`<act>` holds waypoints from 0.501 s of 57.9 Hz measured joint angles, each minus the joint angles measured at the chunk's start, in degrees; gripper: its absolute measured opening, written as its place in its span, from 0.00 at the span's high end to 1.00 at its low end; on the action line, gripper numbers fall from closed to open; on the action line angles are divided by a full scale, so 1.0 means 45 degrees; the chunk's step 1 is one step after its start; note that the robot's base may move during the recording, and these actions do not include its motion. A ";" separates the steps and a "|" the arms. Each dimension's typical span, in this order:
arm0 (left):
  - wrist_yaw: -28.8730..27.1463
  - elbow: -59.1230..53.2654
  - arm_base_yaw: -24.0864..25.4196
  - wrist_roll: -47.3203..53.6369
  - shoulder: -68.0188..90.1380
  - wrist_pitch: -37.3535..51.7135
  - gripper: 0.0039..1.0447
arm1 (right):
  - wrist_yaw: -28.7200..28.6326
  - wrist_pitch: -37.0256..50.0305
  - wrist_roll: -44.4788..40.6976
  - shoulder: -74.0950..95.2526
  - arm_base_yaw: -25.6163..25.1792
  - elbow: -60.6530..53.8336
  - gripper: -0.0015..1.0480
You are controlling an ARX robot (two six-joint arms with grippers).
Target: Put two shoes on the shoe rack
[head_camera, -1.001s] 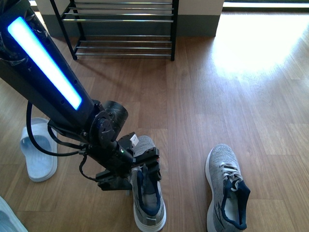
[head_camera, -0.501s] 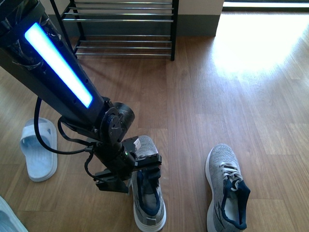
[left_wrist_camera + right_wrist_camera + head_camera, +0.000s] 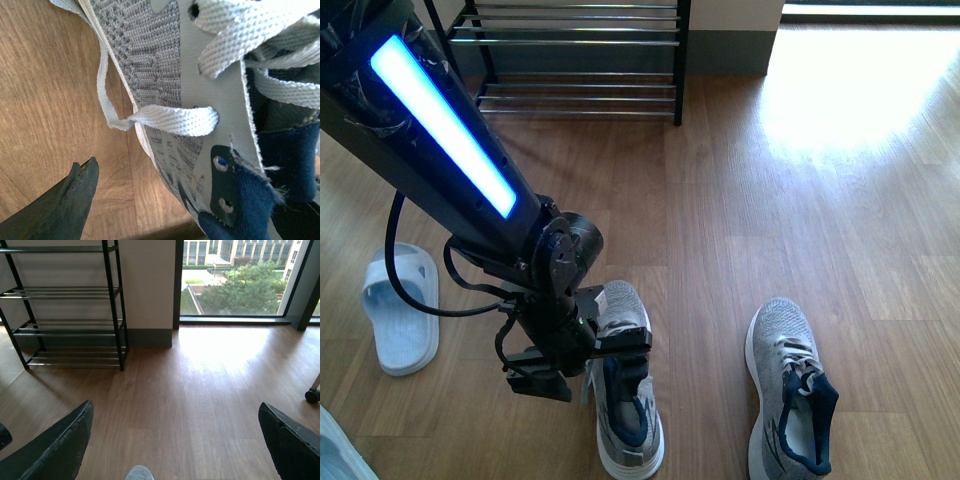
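Front view: left gripper sits over the collar of one shoe on the floor. Second shoe lies well apart, to its right. Shoe rack stands by the far wall. Left wrist view: visible finger clear of the shoe's side, jaws spread. Right gripper spread wide.

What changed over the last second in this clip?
The left arm's wrist shifted slightly right and the left gripper settled a little lower over the collar of the left shoe. Its one visible finger stands clear of the shoe's side, so no grasp shows. The left shoe, right shoe, white slide and shoe rack stayed put.
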 joint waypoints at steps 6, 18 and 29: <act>0.0034 -0.0029 -0.0126 0.0005 -0.0049 0.0068 0.09 | -0.0005 0.0000 0.0000 0.0000 0.0000 0.0000 0.09; 0.0141 -0.0345 -0.0296 0.0058 -0.0476 0.0180 0.09 | -0.0005 0.0000 0.0000 0.0000 0.0000 0.0000 0.09; -0.0053 -0.0544 -0.0253 0.0126 -0.0937 0.0223 0.09 | 0.0000 0.0000 0.0000 0.0000 0.0000 0.0000 0.09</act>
